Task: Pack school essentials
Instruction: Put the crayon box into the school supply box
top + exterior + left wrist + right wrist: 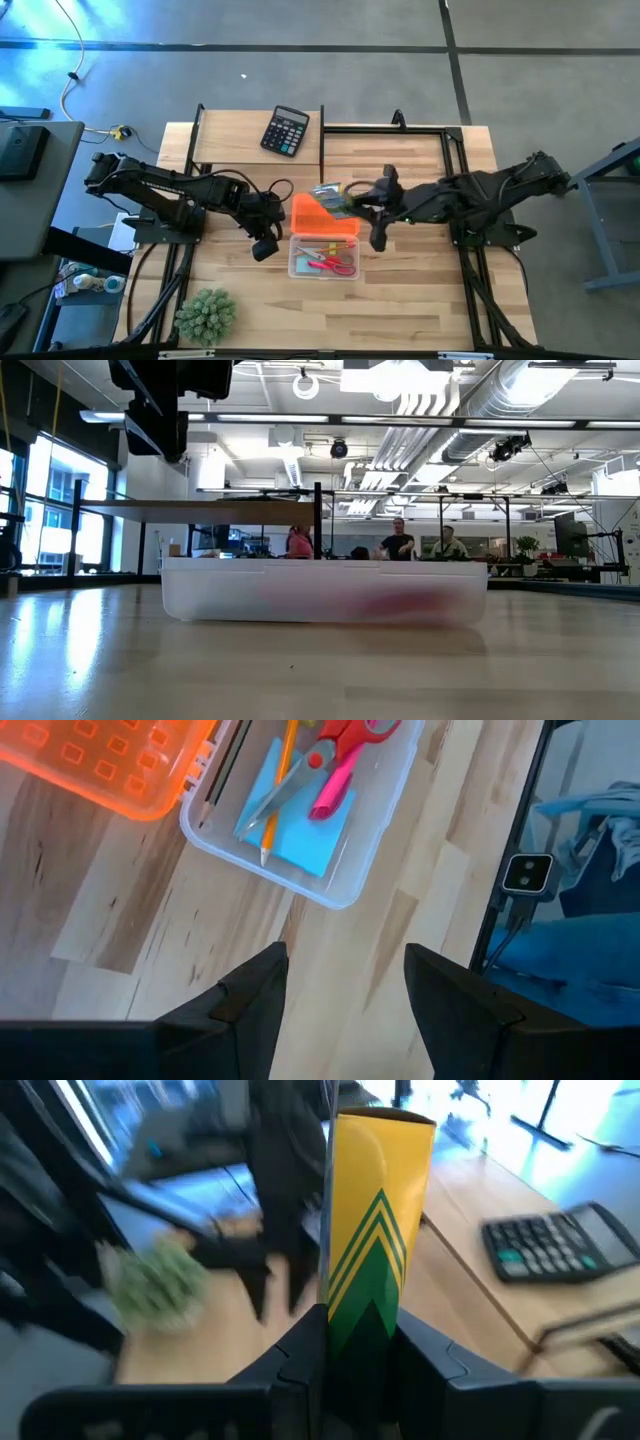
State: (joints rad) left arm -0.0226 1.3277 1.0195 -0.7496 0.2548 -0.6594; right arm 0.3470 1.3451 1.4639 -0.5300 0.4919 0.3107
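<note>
Your right arm reaches in from the table's right side, elbow bent, w/ the right gripper (360, 1342) clamped on the yellow-and-green crayon box (376, 1230), held tilted high above the orange lid (322, 216). The box is flat-sided card, yellow w/ green chevrons, fingers pinching it on both faces. Your left arm stretches across from the left, its left gripper (345, 982) hanging over bare planks near the clear plastic bin (372, 840), fingers spread w/ nothing between them. The bin is a shallow rounded-corner tray, translucent; inside you've got the pale blue square note pad (300, 825) lying flat, a thin pencil (277, 785) and the red-handled scissors (340, 738) on top of it, plus a pink pen (334, 792) beside the blades. The lid is orange plastic w/ a grid of square cutouts, touching the bin's far edge. The black calculator (285, 131) sits on the raised shelf at the back; the spiky green plant (206, 315) is at the front-left corner.
</note>
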